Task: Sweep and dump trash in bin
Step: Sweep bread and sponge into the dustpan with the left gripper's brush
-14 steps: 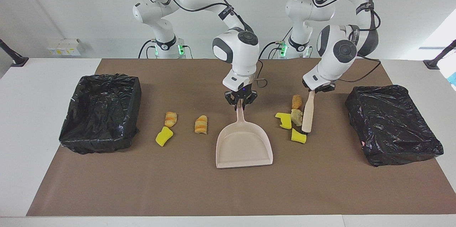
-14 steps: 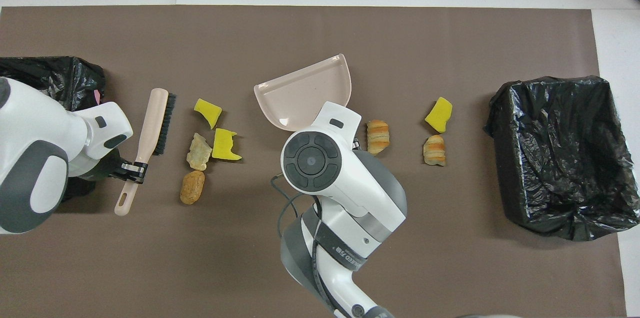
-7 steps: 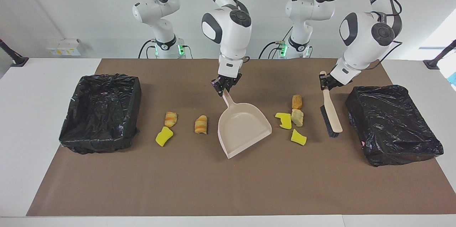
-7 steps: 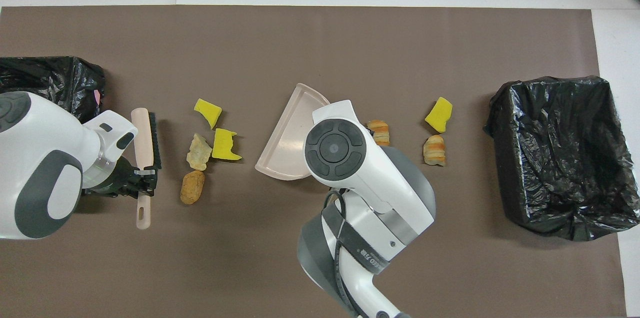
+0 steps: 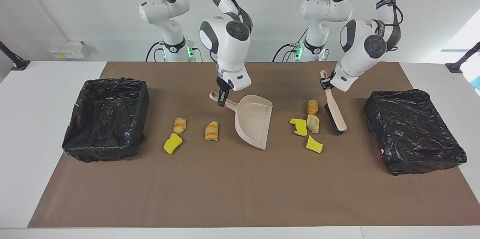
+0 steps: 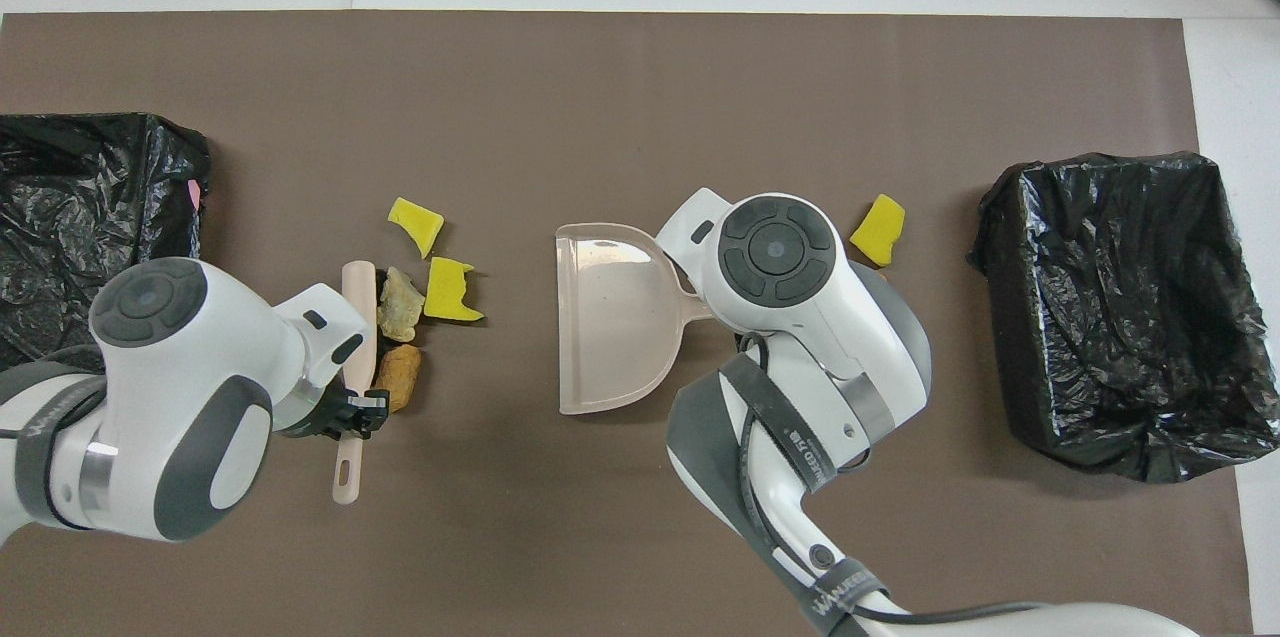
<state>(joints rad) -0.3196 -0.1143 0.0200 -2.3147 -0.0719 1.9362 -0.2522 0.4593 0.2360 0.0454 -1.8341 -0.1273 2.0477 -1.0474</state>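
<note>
My right gripper is shut on the handle of the pale pink dustpan, which lies mid-table with its open mouth turned toward the left arm's end. My left gripper is shut on the handle of the pink brush, whose bristles sit close beside a brown lump and a beige lump. Two yellow sponge chunks lie between those lumps and the dustpan. Two striped pieces and a yellow chunk lie toward the right arm's end. The overhead view shows the brush and the dustpan.
A black-lined bin stands at the right arm's end of the brown mat, and another at the left arm's end. In the overhead view the right arm covers the striped pieces.
The right gripper has swung the dustpan round so its mouth faces the left arm's end. The left gripper has carried the brush from beside its bin up to the brown and beige lumps.
</note>
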